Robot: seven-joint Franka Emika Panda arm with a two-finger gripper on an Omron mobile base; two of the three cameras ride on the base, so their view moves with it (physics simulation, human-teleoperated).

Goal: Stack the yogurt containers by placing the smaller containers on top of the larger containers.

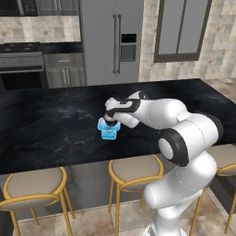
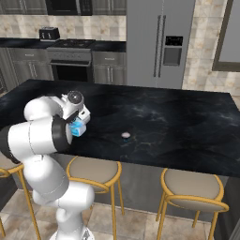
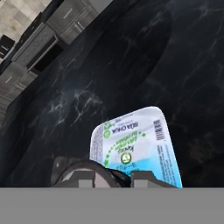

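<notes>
The larger container, a light blue squarish tub (image 1: pixel 109 132) (image 2: pixel 78 129) (image 3: pixel 136 142), stands on the black island counter (image 1: pixel 55 124) near its front edge. My gripper (image 1: pixel 110 120) (image 3: pixel 113 178) hangs just over the tub's near end. It is shut on a smaller container, a round dark cup with a pale top (image 3: pixel 70 169), which sits low between the fingertips and overlaps the tub's edge. Whether the cup touches the lid I cannot tell. Another small cup (image 2: pixel 125 135) stands alone on the counter, to the right of the tub.
Stools with gold legs (image 1: pixel 133 171) (image 2: pixel 193 187) line the counter's near side. A steel fridge (image 1: pixel 110 41) and a stove (image 2: pixel 70 58) stand against the back wall. The dark counter spreads wide around the tub.
</notes>
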